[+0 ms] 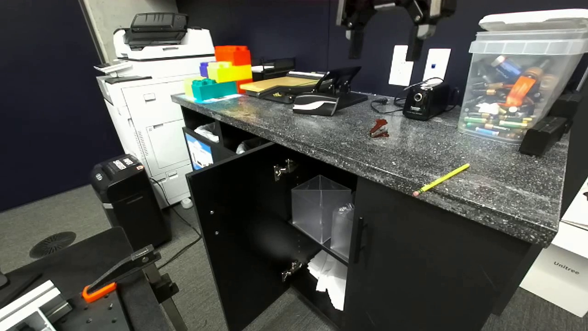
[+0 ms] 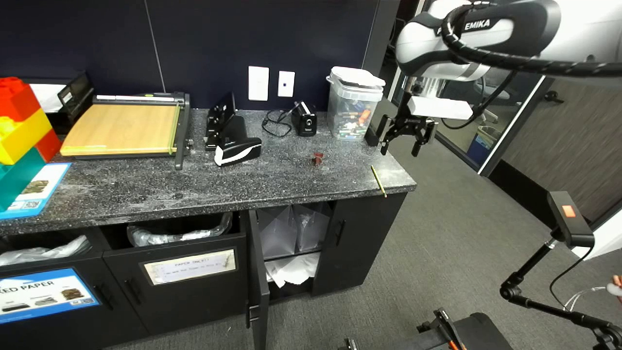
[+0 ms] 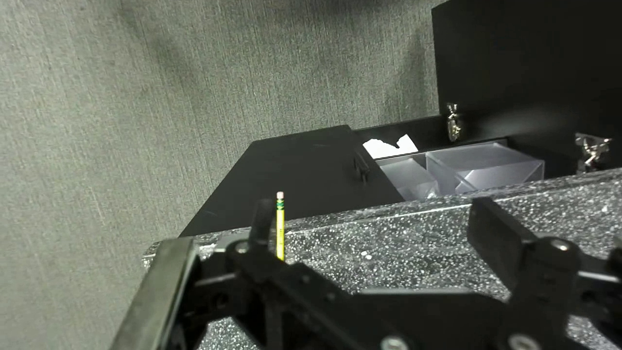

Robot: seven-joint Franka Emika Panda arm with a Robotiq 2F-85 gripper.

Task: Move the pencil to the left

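Countertop [image 1: 510,186] bears pencil [image 1: 442,179], seemingly part-hidden only in wrist view.

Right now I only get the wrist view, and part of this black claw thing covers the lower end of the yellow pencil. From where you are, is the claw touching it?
Observer: No. In both exterior views a gap shows between the gripper and the pencil.
Operator: Phew! So which way does the end I can't see point?
Observer: Toward the clear plastic tub, as both exterior views show.
Operator: Fancy that. Is any other little thing lying out that my picture misses?
Observer: Yes, a small reddish-brown object lies on the countertop, left of the pencil as both exterior views picture it.
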